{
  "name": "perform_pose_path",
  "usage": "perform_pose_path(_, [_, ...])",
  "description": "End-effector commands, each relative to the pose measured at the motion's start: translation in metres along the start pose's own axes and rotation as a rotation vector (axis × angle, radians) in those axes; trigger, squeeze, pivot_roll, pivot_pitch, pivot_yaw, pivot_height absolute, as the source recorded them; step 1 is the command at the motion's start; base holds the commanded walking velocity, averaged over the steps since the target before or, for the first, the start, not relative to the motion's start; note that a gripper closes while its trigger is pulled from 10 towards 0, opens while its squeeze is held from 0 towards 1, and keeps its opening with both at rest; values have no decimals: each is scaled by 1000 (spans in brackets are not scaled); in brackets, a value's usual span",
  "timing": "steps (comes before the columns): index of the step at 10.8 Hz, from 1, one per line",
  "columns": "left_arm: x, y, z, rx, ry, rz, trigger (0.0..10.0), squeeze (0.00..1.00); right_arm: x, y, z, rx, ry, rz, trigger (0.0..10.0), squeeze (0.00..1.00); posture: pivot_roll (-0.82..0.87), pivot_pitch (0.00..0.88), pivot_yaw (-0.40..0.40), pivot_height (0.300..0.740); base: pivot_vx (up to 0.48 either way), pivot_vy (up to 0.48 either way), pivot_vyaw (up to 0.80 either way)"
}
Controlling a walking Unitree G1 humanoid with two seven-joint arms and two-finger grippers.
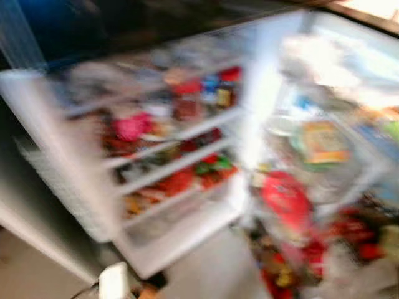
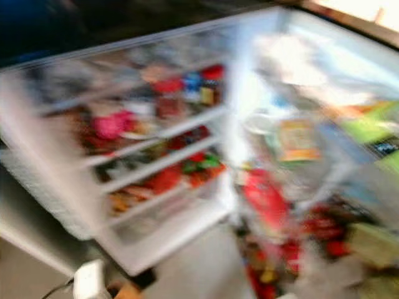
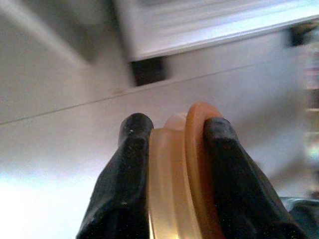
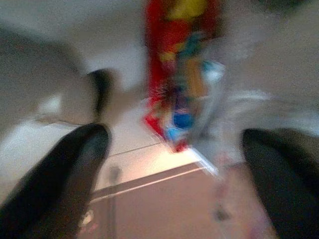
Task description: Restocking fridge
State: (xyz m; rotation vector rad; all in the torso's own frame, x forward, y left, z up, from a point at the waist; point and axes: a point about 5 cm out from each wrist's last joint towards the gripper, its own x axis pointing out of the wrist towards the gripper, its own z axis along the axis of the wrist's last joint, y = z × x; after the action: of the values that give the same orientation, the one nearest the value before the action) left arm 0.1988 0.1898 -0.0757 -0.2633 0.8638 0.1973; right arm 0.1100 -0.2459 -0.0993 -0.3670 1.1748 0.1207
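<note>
An open fridge (image 1: 262, 81) is seen, heavily blurred, across the eye views; its interior (image 1: 156, 156) with shelves of blurred items fills the centre left, and the packed door the right. In the left wrist view, an orange-lidded jar (image 3: 182, 174) is gripped between the closed fingers of the left gripper (image 3: 174, 149), above pale floor (image 3: 60, 149). The right gripper (image 4: 174, 149) is held wide open, a red packet (image 4: 182, 64) blurred beyond it.

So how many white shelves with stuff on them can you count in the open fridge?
4 white fridge shelves, one above another. Motion blur may hide more. The left gripper grips a round orange-rimmed container.
</note>
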Motion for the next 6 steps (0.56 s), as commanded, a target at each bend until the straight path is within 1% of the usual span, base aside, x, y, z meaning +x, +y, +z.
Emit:
perform_pose_path(1, [0,6,2,-8,-9,1,10000,0,-2,-18,2,-2,-4,-60,10000,0,-318,0,-9,740,0,-281,0])
perform_pose_path(2, [2,-1,18,-18,-55,-36,10000,0,-2,-17,1,2,-2,-59,10000,0,-317,0,-3,740,0,0,0])
perform_pose_path(3, [5,-14,48,-53,-157,-113,10000,0,-2,-14,-1,-9,4,-45,10000,0,-308,0,5,740,0,0,0])
perform_pose_path(4, [5,-26,75,-58,-251,-180,10000,0,-2,-13,-1,-7,2,-39,10000,0,-311,0,18,740,0,0,0])
perform_pose_path(5, [2,-41,97,-79,-344,-264,10000,0,-2,-11,-2,0,4,-32,10000,0,-296,0,23,740,0,0,0])
perform_pose_path(6, [1,-46,103,-93,-372,-292,10000,0,-2,-11,-2,-2,6,-29,10000,0,-295,0,24,740,0,0,0])
